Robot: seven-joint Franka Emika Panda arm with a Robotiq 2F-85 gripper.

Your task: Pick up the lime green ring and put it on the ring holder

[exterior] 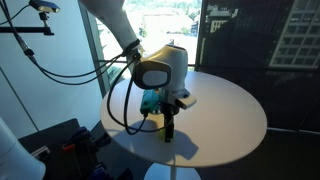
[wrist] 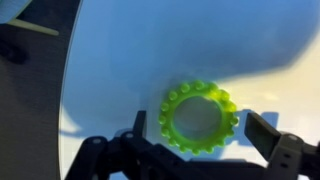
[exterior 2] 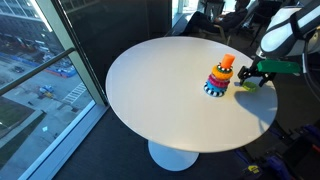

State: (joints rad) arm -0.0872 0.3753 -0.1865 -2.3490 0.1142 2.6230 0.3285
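Note:
The lime green ring (wrist: 168,112) lies flat on the white round table (wrist: 120,70), knobbly-edged with an open centre. My gripper (wrist: 200,126) is open and low over it, one dark finger on each side of the ring, neither clearly touching it. In an exterior view the ring (exterior 2: 246,85) shows as a yellow-green patch under the gripper (exterior 2: 250,76), just beside the ring holder (exterior 2: 220,78). The holder is a pile of multicoloured rings on a black-and-white patterned base with an orange-red top. In an exterior view the gripper (exterior: 170,128) points down at the table and hides the ring.
The white table top (exterior 2: 160,85) stands on a pedestal beside floor-to-ceiling windows. Black cables (exterior: 120,100) hang from the arm near the table's edge. Dark equipment (exterior: 60,140) sits on the floor beside the table.

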